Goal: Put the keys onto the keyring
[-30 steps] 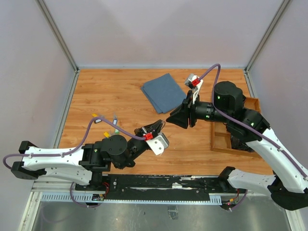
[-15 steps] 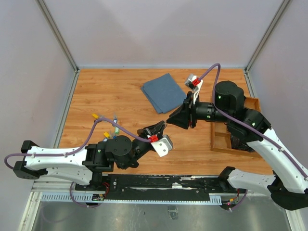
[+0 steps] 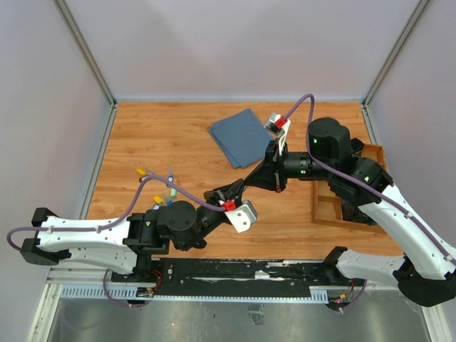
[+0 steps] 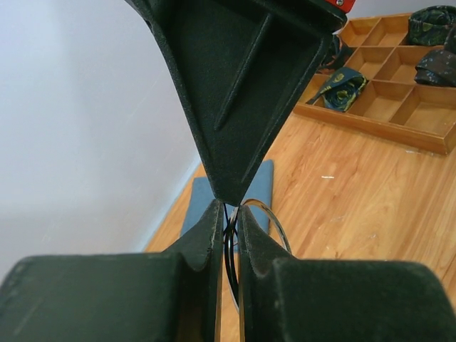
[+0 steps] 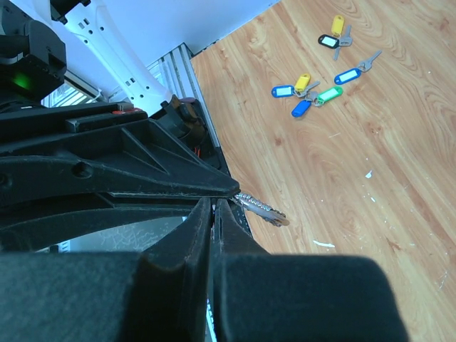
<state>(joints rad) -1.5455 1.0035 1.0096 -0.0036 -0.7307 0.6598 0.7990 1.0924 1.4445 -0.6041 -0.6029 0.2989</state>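
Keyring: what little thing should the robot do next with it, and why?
Probably the left gripper should ease open and leave the keyring to the right gripper. Both are shut tip to tip, seemingly on the ring, while the keys lie loose on the table, over on the left. Freed, the left one could fetch a key.
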